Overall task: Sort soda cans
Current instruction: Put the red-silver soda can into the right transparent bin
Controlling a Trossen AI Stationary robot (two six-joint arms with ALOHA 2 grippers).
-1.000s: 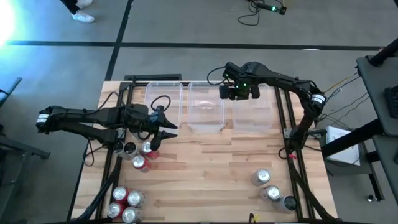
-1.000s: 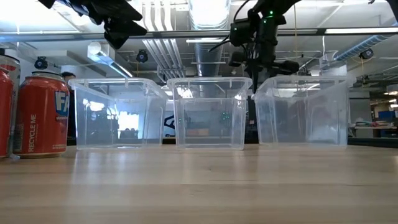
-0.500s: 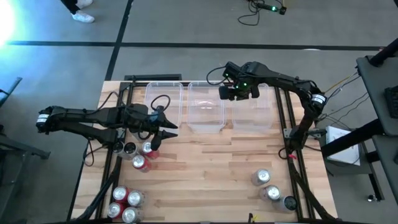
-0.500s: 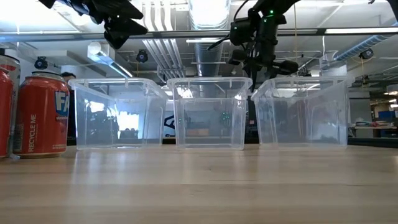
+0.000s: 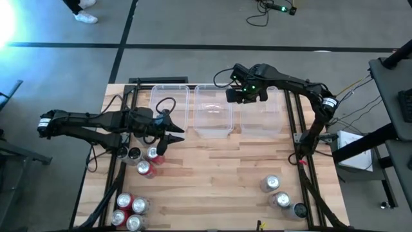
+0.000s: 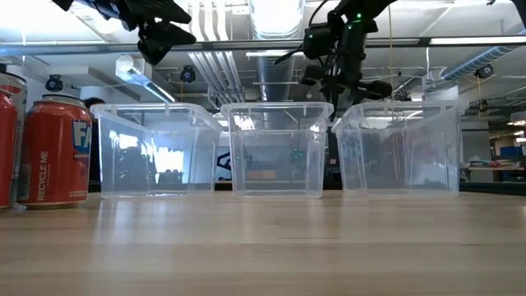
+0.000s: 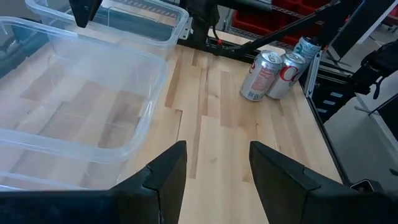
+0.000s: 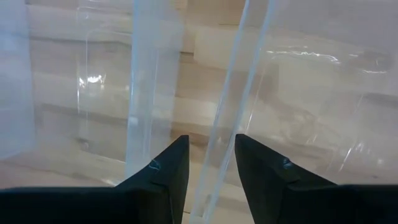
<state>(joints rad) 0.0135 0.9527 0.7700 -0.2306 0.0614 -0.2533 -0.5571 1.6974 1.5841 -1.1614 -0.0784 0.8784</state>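
Soda cans sit in 3 clusters on the table (image 5: 219, 174) — reds near left (image 5: 131, 209), silvers near right (image 5: 278, 193), a few mid-left (image 5: 147, 161). Above those, the left gripper (image 5: 168, 138) hangs parted, empty. Farther off, the right gripper (image 5: 243, 95), also parted and empty, hovers over 3 bins (image 5: 212, 109) — none holding a can. Sorting looks barely begun.

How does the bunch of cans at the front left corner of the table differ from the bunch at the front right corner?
The front-left cans are four, mostly red-sided and packed tight, touching each other. The front-right cans are three, two silver and one darker, strung in a loose diagonal line toward the table edge. The left bunch lies on the left arm's side, the right bunch on the right arm's. Both bunches stand upright with silver tops, outside the clear bins.
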